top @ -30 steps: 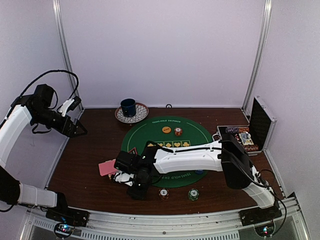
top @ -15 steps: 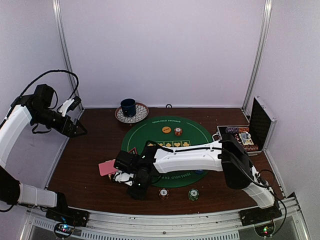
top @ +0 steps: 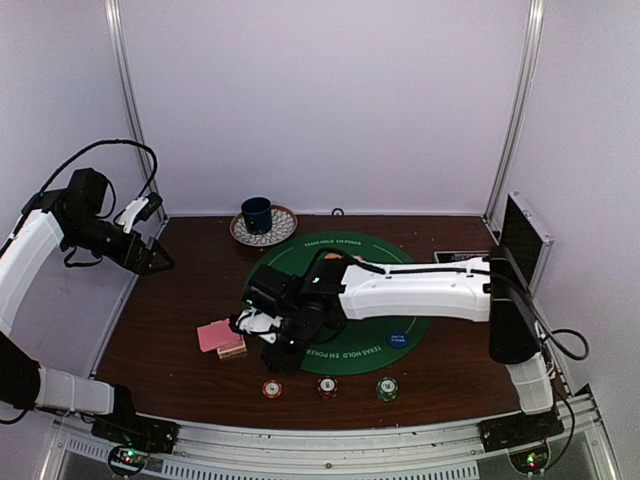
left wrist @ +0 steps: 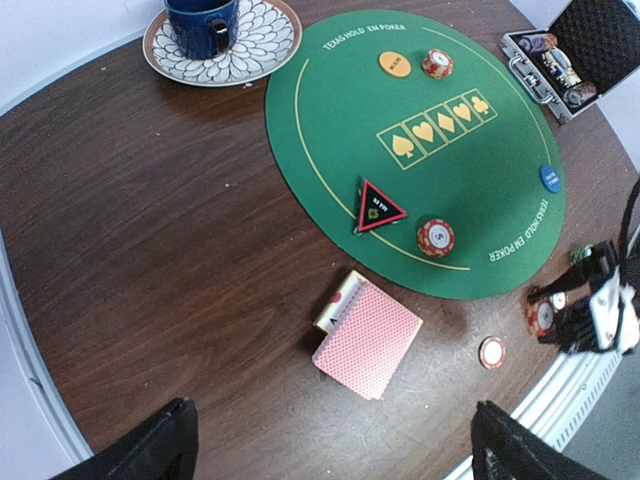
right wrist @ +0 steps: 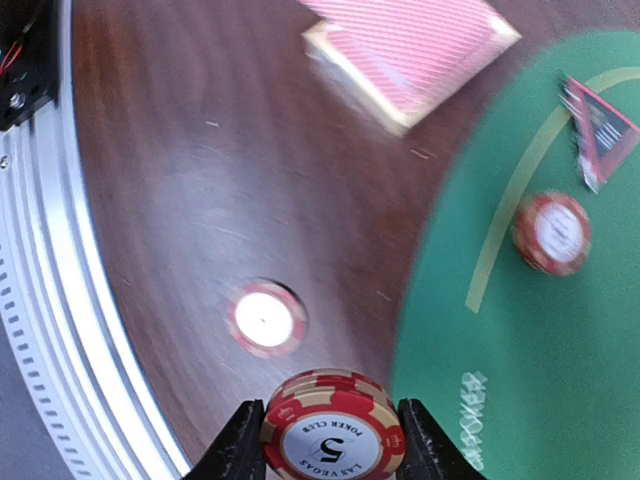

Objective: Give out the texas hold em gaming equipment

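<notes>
My right gripper [right wrist: 333, 470] is shut on a short stack of red striped poker chips [right wrist: 333, 435], held above the brown table by the green mat's [right wrist: 560, 380] near-left edge. Below it a single red-and-white chip [right wrist: 266, 318] lies on the wood. In the top view the right gripper [top: 283, 355] hangs over the mat edge, beside the pink-backed cards [top: 218, 335]. Another red chip stack [left wrist: 436, 237] sits on the mat next to the red-edged triangle marker [left wrist: 380, 207]. My left gripper [left wrist: 335, 460] is open, high above the cards [left wrist: 368, 338], holding nothing.
Three chips [top: 272, 389] [top: 327, 387] [top: 387, 388] line the near table edge. A yellow disc [left wrist: 395, 63] and a chip [left wrist: 436, 63] lie at the mat's far side, a blue disc [top: 397, 339] at its near right. A blue cup [top: 257, 213] on a saucer [top: 280, 230] stands at the back, an open case [top: 522, 240] at the right.
My right arm has swung up and to the right, away from the near edge. A red-and-white chip now shows on the table where the gripper was. The left arm has not moved.
</notes>
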You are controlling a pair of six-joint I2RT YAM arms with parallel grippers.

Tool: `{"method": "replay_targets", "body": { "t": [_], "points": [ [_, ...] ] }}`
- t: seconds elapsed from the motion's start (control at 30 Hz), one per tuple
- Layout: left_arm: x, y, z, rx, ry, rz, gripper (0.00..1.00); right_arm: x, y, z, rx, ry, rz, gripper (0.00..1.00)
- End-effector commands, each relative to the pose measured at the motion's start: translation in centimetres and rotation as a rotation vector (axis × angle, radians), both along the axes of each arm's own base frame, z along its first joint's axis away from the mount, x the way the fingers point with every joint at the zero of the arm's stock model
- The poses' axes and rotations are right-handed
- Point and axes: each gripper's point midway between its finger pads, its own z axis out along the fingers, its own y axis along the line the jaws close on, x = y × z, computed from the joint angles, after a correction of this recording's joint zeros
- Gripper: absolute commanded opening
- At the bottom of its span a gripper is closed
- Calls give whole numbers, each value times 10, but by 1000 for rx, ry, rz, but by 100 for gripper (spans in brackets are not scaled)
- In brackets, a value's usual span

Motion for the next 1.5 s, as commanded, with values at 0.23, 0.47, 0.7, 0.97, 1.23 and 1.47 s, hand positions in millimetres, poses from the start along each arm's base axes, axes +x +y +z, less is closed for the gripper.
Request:
{"method": "replay_targets", "body": {
  "t": [0.23,0.47,0.7,0.97,1.23,1.47],
  "points": [
    [2,-1,14,-8,-51,-16,98,83,-124,-19,-77,1,-364,16],
    [2,-1,13,-9,-46,-16,98,87,-162,-40,-126,16,-438,15],
    [4,-2,14,-16,-46,-17,98,85,-178,-44,-141,13,-473,15],
    [3,-2,15,-17,-49,-17,98,87,-190,-45,-154,14,-493,15],
    [3,-3,16,-18,-51,-19,98,83,-198,-53,-176,27,-500,21],
    [3,-3,15,-19,-47,-19,98,87,-194,-50,-164,22,-504,66]
  ]
}}
